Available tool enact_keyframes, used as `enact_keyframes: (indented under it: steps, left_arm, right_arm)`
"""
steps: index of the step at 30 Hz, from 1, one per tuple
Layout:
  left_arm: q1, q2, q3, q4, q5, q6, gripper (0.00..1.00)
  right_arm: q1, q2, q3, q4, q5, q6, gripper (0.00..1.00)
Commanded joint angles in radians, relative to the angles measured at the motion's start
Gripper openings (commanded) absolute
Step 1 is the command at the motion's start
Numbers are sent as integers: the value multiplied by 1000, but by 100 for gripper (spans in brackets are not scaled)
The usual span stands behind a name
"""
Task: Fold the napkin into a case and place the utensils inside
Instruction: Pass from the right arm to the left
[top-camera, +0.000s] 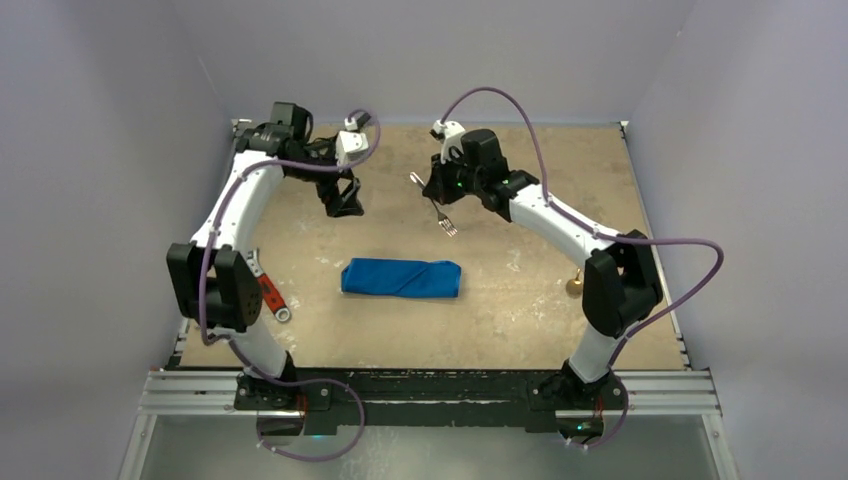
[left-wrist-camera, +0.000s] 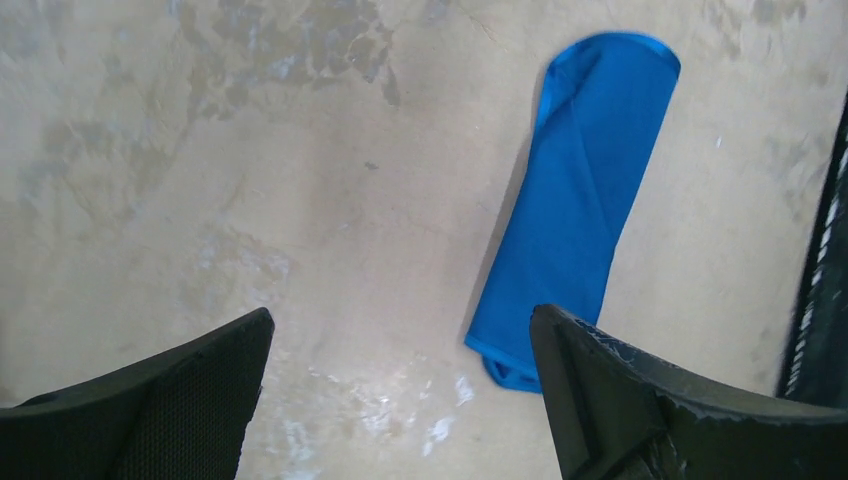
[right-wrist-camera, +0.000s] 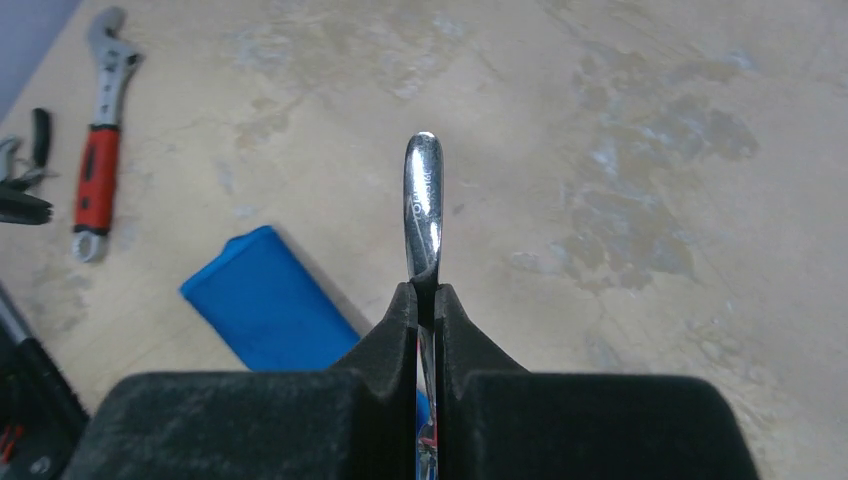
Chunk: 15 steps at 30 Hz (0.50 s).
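The blue napkin (top-camera: 400, 278) lies flat in the middle of the counter (top-camera: 560, 180), a little closer to the near edge. It is folded into a long thin case. Its long sides run the same way as the near edge. Nothing is touching it.

The right fingers (top-camera: 437, 193) are up over the far half of the counter, near the middle. They are squeezed tight on the fork (top-camera: 447, 220). In the right wrist view the two fingers (right-wrist-camera: 405, 325) pinch the fork (right-wrist-camera: 422, 200) by its handle, and the shiny round end of the handle sticks out past them. From above, the prongs point toward the near edge, at the case. I cannot tell if the prongs touch the counter.

The left fingers (top-camera: 342, 200) are over the far left part of the counter. They are spread wide apart and hold nothing. In the left wrist view the bare counter shows between the two fingers (left-wrist-camera: 600, 370), and the napkin (left-wrist-camera: 580, 200) sits off to one side.

A small round gold thing lies toward the right edge, beside the right arm. It has a short stem.

A wrench (top-camera: 272, 298) with a red handle lies by the left edge, well apart from the napkin.
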<state>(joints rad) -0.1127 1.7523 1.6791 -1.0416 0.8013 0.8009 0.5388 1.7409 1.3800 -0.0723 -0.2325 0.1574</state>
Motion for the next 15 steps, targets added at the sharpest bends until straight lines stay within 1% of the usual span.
enact_keyframes:
  steps: [1, 3, 5, 6, 7, 9, 10, 12, 13, 15]
  left_arm:
    - [-11, -211, -119, 61, 39, 444, 99]
    - [-46, -335, -218, 138, -6, 588, 99]
    - [-118, -444, -332, 255, -101, 698, 99]
    - [-162, -504, -407, 334, -162, 763, 99]
    - [-196, -565, -478, 436, -197, 796, 98]
    - [-240, -664, -627, 583, -222, 899, 95]
    - [-257, -698, -660, 613, -224, 943, 94]
    - [-285, -744, -703, 598, -225, 1037, 88]
    - [-293, -768, -730, 617, -226, 1079, 85]
    - [-303, -812, -799, 708, -223, 1111, 82]
  right_arm:
    - [-1, -27, 88, -113, -185, -5, 0]
    - [3, -19, 108, -132, -260, 24, 0]
    - [15, -18, 114, -128, -332, 59, 0]
    - [22, -22, 114, -123, -363, 71, 0]
    - [28, -24, 115, -123, -389, 79, 0]
    - [41, -31, 109, -111, -429, 98, 0]
    - [47, -33, 107, -103, -448, 109, 0]
    - [59, -34, 111, -88, -487, 128, 0]
    - [66, -34, 117, -84, -503, 134, 0]
    - [86, -30, 128, -73, -530, 148, 0]
